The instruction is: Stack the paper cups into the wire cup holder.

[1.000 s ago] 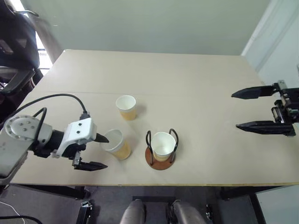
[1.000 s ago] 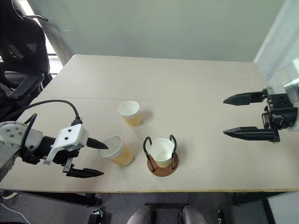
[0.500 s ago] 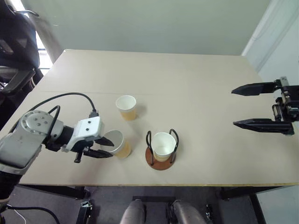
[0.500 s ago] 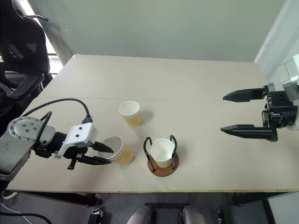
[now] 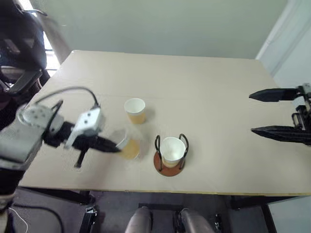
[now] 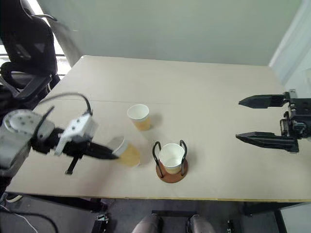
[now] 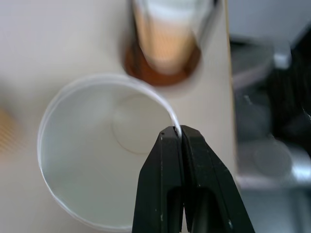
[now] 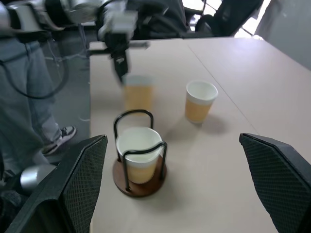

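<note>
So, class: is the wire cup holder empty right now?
No: one paper cup already sits inside the wire cup holder, between its two black loops.

A pale beige table (image 5: 204,92) with a thin seam across its top stands before a plain light wall (image 5: 160,24); a black office chair (image 6: 26,53) sits beside its far left corner

Tabletop (image 5: 204,82): wire cup holder (image 5: 169,154) with one cup (image 5: 173,150) inside; second cup (image 5: 135,110) at its 11 o'clock; third (image 5: 127,147) at 9 o'clock.
</note>
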{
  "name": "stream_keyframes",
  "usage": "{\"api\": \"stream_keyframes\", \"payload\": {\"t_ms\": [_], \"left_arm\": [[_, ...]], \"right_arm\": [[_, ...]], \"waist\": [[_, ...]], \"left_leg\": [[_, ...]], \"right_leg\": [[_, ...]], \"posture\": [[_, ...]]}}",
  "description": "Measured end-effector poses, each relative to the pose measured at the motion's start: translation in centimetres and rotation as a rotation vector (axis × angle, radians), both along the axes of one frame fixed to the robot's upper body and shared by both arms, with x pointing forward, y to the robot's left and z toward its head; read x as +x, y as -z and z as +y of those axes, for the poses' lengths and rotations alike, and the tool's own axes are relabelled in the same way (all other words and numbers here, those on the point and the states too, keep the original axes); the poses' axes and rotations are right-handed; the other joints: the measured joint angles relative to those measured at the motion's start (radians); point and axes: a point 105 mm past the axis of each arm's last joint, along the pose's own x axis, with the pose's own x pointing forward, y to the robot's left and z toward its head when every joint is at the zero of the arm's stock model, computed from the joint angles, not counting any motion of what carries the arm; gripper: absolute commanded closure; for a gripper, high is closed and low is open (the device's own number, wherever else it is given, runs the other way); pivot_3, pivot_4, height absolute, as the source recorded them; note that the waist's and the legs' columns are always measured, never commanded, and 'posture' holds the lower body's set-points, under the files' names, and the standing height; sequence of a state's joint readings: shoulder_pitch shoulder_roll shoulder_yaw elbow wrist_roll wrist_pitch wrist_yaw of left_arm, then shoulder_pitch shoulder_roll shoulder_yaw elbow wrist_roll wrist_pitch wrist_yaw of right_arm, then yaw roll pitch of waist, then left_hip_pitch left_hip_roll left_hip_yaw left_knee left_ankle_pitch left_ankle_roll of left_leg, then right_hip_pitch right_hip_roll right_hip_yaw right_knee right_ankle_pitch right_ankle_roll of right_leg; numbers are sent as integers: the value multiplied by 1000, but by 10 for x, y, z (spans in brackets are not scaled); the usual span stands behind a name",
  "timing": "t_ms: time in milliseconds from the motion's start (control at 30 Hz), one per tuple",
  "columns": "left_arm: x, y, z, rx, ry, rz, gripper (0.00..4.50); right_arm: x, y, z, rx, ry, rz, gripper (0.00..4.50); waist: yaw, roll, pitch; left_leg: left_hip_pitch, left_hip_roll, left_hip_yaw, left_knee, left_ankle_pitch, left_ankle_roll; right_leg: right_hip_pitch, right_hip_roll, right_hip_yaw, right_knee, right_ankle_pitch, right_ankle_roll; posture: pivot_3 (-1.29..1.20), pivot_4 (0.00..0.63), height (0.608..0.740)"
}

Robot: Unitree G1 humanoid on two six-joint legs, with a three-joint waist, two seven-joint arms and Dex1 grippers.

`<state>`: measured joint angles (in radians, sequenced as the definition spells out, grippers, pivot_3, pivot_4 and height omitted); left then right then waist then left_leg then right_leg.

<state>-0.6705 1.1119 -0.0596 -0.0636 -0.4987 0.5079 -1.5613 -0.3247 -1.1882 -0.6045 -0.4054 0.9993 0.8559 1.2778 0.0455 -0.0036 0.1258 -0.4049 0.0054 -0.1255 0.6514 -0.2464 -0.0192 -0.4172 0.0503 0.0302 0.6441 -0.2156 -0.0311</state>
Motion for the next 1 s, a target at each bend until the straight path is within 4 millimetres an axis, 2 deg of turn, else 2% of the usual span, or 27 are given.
{"api": "stream_keyframes", "payload": {"t_ms": [133, 200, 400, 500, 700, 800, 900, 1000], "left_arm": [[16, -68, -15, -121, 71, -138, 4448], [16, -83, -22, -128, 123, -174, 4448], [35, -67, -62, -64, 293, -140, 4448], [36, -68, -77, -61, 361, -155, 4448], [29, -67, -106, -80, 504, -150, 4448], [18, -65, -115, -61, 579, -135, 4448], [10, -63, -119, -33, 630, -134, 4448], [8, -51, -122, 30, 664, -115, 4448]], "right_arm": [[-15, -10, -8, 13, 47, -43, 0], [-20, -13, -11, 15, 72, -64, 0], [-30, -26, -22, 8, 182, -133, 0], [-33, -27, -22, -14, 214, -150, 0], [-33, -20, -18, -54, 255, -152, 0], [-32, -20, -17, -56, 268, -160, 0], [-31, -22, -17, -50, 275, -167, 0], [-31, -24, -17, -53, 278, -178, 0]], "waist": [[-1, 0, 0], [-3, 1, -1], [-7, 3, 0], [-8, 4, 0], [-6, 4, 0], [-5, 4, 0], [-5, 5, 0], [-3, 5, 0]], "left_leg": [[-1, -1, 1, 2, -1, 1], [0, -3, 2, 2, -2, 4], [-5, -5, 1, 13, -6, 11], [-9, -7, 2, 16, -8, 14], [-14, -8, 3, 18, -11, 18], [-15, -8, 5, 19, -11, 18], [-14, -8, 7, 21, -11, 19], [-14, -9, 9, 22, -14, 24]], "right_leg": [[1, -1, 1, -2, 2, 3], [1, -2, 3, -2, 2, 5], [2, -2, 5, -2, -1, 14], [2, -3, 6, -5, -1, 19], [2, -3, 7, -15, 3, 26], [2, -4, 8, -17, 4, 28], [3, -4, 11, -17, 3, 30], [3, -4, 13, -17, 3, 32]], "posture": [[0, 150, 740], [0, 150, 740], [0, 150, 740], [0, 150, 740], [0, 150, 740], [0, 150, 740], [0, 150, 740], [0, 150, 740]]}}
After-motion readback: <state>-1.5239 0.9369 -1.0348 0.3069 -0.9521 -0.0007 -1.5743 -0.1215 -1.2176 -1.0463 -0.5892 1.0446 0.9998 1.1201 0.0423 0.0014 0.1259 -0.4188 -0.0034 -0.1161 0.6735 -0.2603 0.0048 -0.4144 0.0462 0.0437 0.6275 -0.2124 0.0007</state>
